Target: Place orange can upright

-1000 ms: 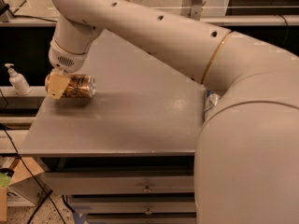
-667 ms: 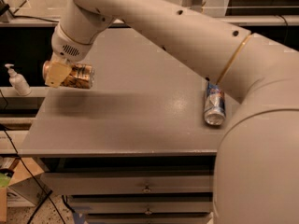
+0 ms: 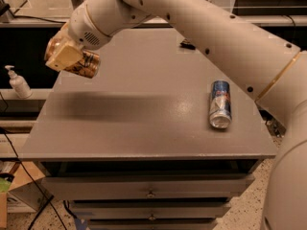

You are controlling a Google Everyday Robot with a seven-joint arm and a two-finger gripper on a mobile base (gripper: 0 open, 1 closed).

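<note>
Cream-coloured, your robot arm (image 3: 216,28) sweeps from the right side across the far half of the grey bench (image 3: 144,128), whose drawers (image 3: 151,188) show under the front edge. Near the right edge, about midway from front to back, a blue-and-silver can (image 3: 220,103) lies on its side, one silver end toward the front. You will find the gripper (image 3: 67,56) over the left edge, near the far-left corner, its tan fingers clamped on the orange can (image 3: 86,63). The can is tipped over sideways, and a broad shadow lies on the benchtop below it. Off the left edge stands a white pump bottle (image 3: 18,83). A small dark object (image 3: 187,44) rests near the far edge.
</note>
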